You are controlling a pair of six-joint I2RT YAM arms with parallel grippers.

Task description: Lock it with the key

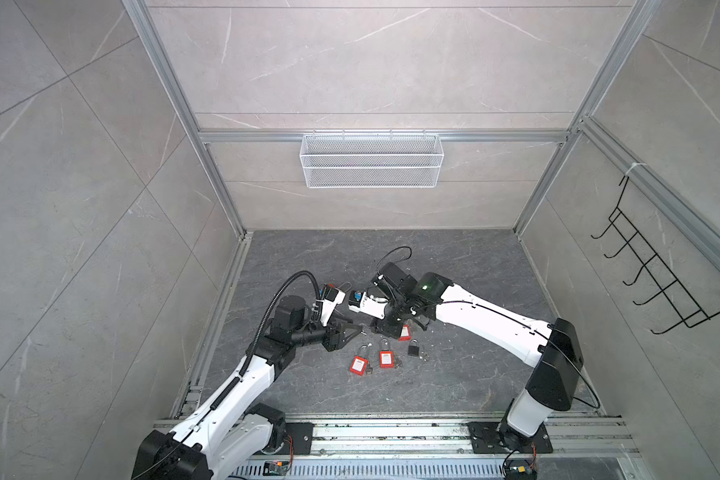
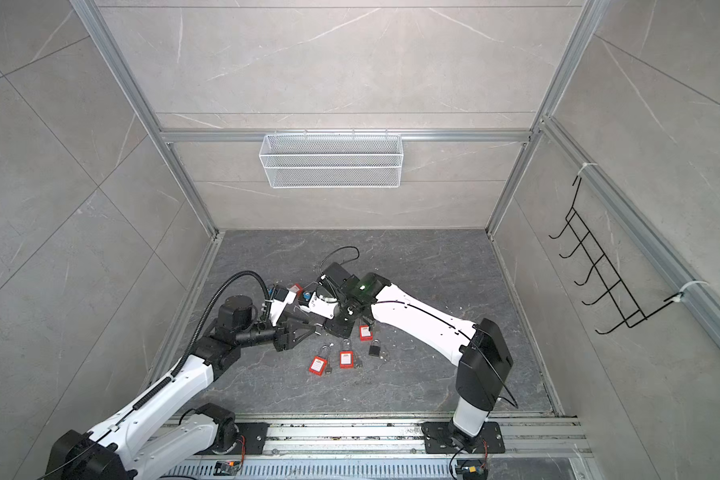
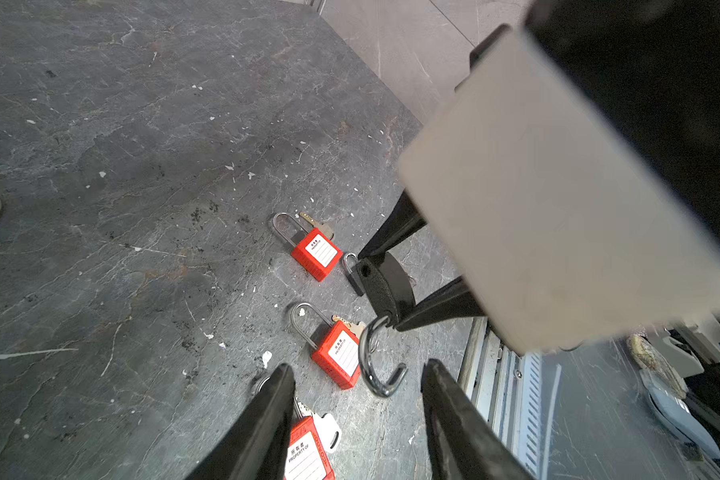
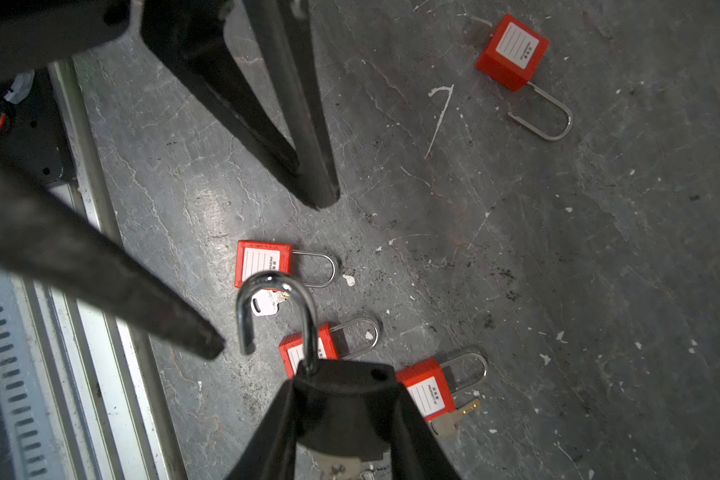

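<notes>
Two robot arms meet over the middle of a dark stone desk (image 1: 474,282). Your right end effector (image 4: 346,386) is clamped on the body of a black padlock (image 3: 381,286) and holds it up off the desk. Its steel shackle (image 4: 273,307) is swung open, with the free end out of the body. A silvery key (image 4: 341,465) shows at the far end of the body, apparently in the keyway, though you cannot tell how deep it sits.

Your left end effector (image 3: 358,370) is open and holds nothing. Its jaws are spread on either side of the shackle. One fingertip (image 4: 213,349) is just beside the shackle's free end, and the other is well apart from it.

Loose red padlocks (image 1: 386,359) and a second black padlock (image 1: 413,348) lie flat on the desk, between the held lock and the near edge.

The step in hand looks like closing the shackle, and the lock is not yet locked. The next move likely calls for lining the free end up with its hole and pressing it home with the left end effector while the right keeps the body steady. After that comes the key. It is small and mostly hidden behind the body, so reaching it may need a careful approach from the other side.
</notes>
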